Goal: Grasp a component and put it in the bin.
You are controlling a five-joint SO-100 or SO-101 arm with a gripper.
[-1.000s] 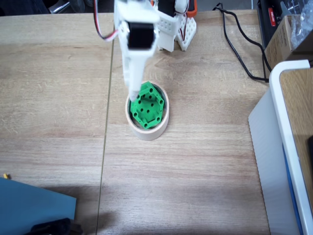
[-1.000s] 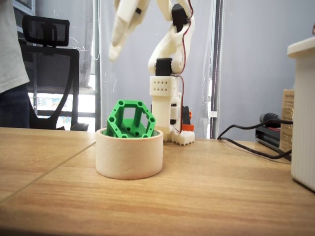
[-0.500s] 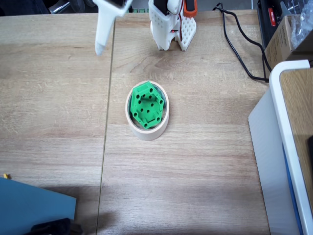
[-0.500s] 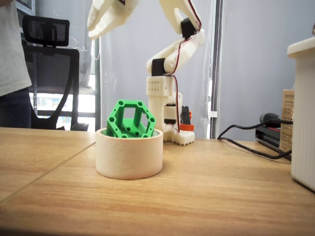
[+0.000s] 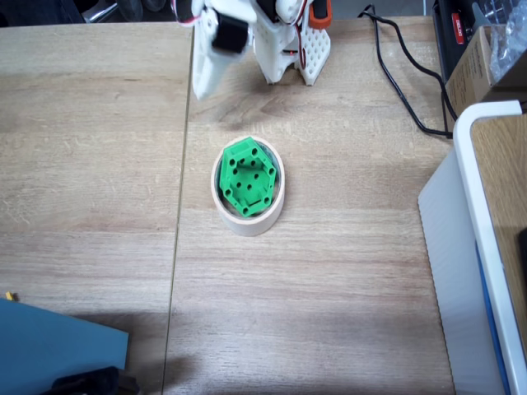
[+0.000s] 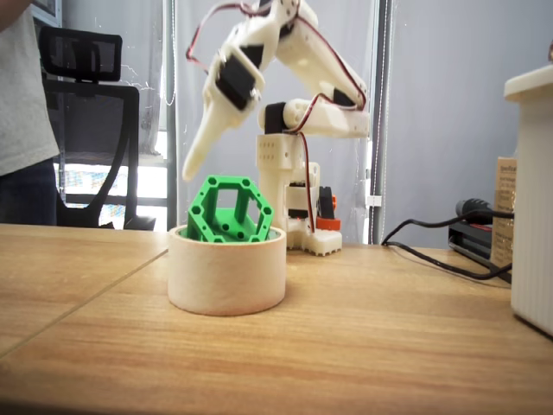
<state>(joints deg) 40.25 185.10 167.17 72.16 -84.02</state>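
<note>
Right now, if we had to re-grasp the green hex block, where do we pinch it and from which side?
Come from above. The green hex block sits tilted in the masking tape roll, its upper part sticking out over the rim. Probably pinch two opposite flat sides there; the ring walls off the lower part. The gripper hangs clear behind it.

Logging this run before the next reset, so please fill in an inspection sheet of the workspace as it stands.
Surface: wooden table, seam running down its left part in the top-down fixed view.
Job's things: green block sits in the tape roll, poking above its rim.
Clutter: white-edged box at right; blue sheet at lower left.
Grippers: gripper raised, apart from the block, empty; open or shut unclear.
Cables: black cable at upper right.
Surroundings: office chair, person's sleeve.
</note>
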